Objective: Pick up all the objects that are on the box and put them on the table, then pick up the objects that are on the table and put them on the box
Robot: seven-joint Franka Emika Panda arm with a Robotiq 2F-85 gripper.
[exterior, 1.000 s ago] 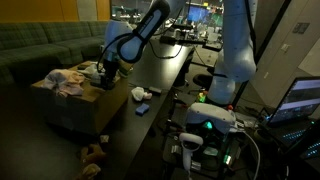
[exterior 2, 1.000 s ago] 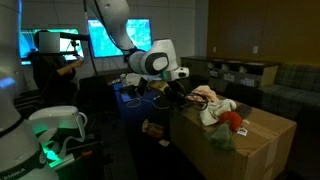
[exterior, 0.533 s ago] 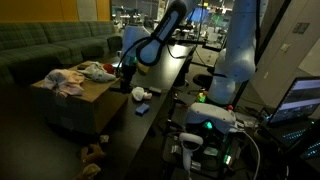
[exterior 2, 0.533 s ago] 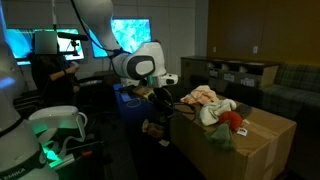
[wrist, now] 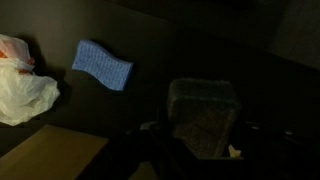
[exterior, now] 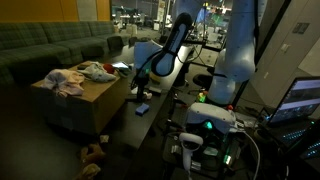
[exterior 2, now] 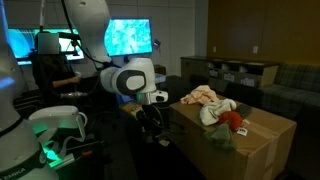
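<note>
Pinching what looks like a grey-teal block (wrist: 203, 118) between half-closed jaws, the pincer (exterior 2: 150, 118) hangs low over the desk (wrist: 240, 45), just off the box (exterior: 85, 105) and clear of its edge. Straight below it the desk looks bare, while a blue pad (wrist: 103, 63) and a white plastic bag (wrist: 22, 90) lie off to one side, nearer the box corner, so I judge the drop is straight down.

I count 1 pincer (exterior 2: 150, 125) w/ 1 dark grey piece (wrist: 203, 115) right at it. Beside it on the 1 table (wrist: 200, 45): 1 blue pad (wrist: 103, 64), 1 white crumpled item (wrist: 20, 85). Farther off there's 1 box (exterior 2: 255, 140) w/ at least 2 cloths, 1 pinkish-white cloth (exterior: 62, 82) and 1 grey-white cloth (exterior: 97, 70), plus 1 red ball (exterior 2: 232, 120). Below the pincer's level there's 1 plush toy (exterior: 93, 152) on the table.
</note>
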